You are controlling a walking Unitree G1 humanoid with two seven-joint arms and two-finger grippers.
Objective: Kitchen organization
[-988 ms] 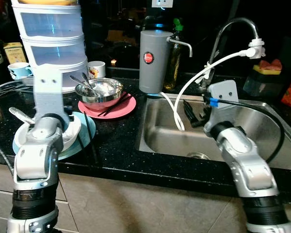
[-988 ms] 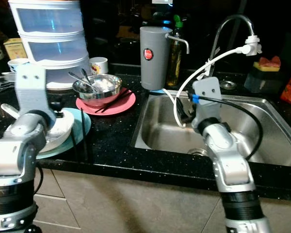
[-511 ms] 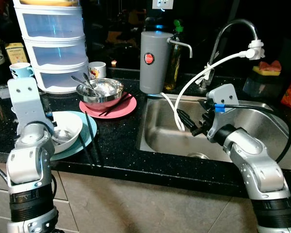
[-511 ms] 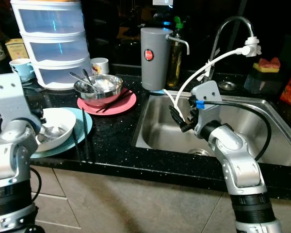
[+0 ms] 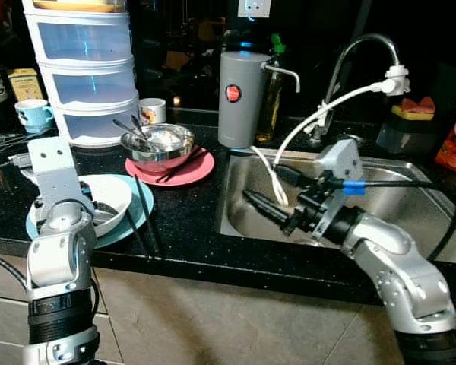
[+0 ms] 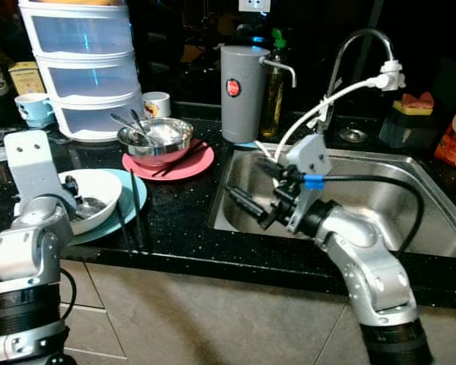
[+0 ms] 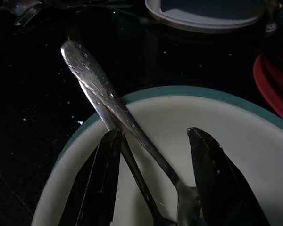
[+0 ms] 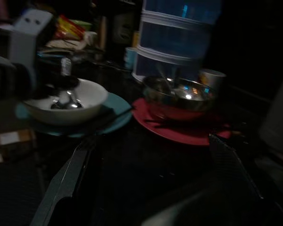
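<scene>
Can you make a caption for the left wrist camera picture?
Left gripper open over a white bowl, its fingers either side of two spoons.

on the counter [image 5: 184, 220] before me, my bowl [image 5: 112, 199] sits on a plate [image 5: 139, 214] by the front edge. behind it, a metal bowl [image 5: 156, 146] sits on another plate [image 5: 184, 169]. the sink [image 5: 410, 209] lies right, drawers [image 5: 85, 76] back left.

A teal plate [image 5: 140, 214], red plate [image 5: 190, 169], chopsticks [image 5: 142, 220] and drawer unit [image 5: 83, 76] are borne by the black countertop [image 5: 186, 220].
</scene>
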